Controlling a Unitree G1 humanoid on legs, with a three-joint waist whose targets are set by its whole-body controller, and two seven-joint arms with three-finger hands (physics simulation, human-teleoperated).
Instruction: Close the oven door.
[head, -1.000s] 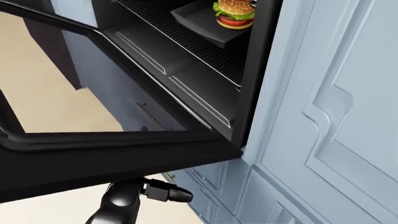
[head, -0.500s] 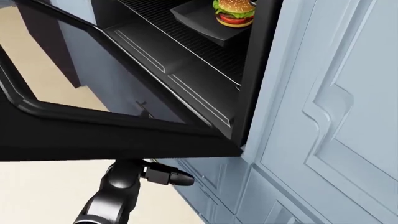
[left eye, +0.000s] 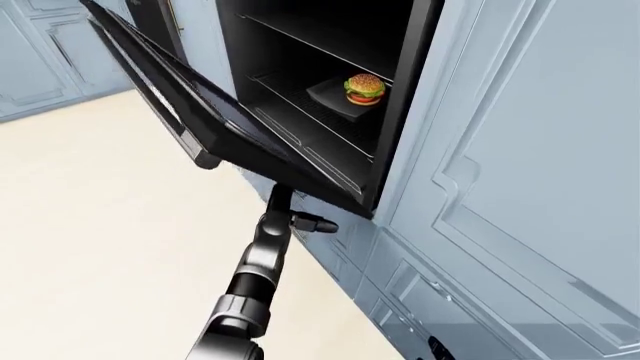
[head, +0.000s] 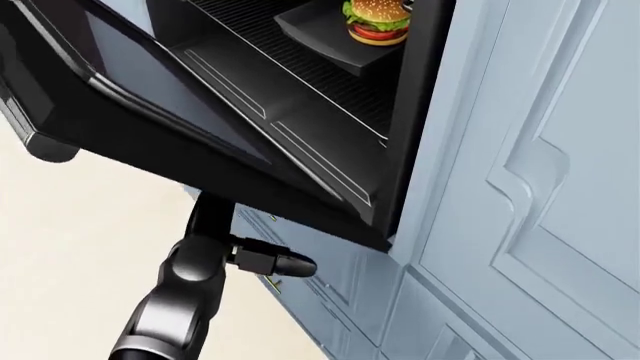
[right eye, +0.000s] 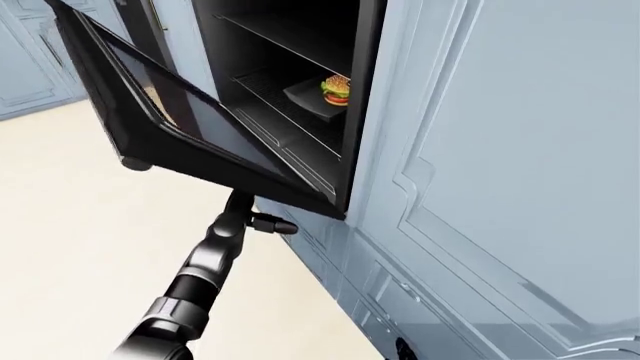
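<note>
Cabinetry: pale blue cabinet panels (left eye: 520, 150) fill the right of every view; cream floor (left eye: 90, 225) at left. The oven cavity (left eye: 310, 60) is built into this cabinet wall, black inside, with wire racks.

Oven door (right eye: 170, 127): the task's thing. Hinged at the bottom, standing at a steep slant, roughly halfway between flat and shut. Its top edge with the handle (left eye: 195, 150) leans out toward the left of the eye views; the inner glass faces up and toward the cavity.

Left arm: comes up from the bottom of each view under the door. The left hand (head: 215, 225) is pressed against the door's underside, the outer face. One finger (head: 280, 264) sticks out sideways to the right, clear of the door; the others are hidden behind the door's edge, so whether they are spread or curled cannot be told. Nothing appears to be gripped; the contact reads as a push from below. The right hand shows only its fingertips, at the bottom edge of the eye views.

Step in hand, as judged: lifting the door through the middle of its swing. The next move calls for pushing on, up and toward the cavity, until the door meets the frame, with the palm sliding or re-placing as the face tips upright.

Contents: a dark tray (left eye: 335, 96) on the lower rack, carrying one burger (left eye: 364, 88). Both sit well inside, clear of the door's path.
</note>
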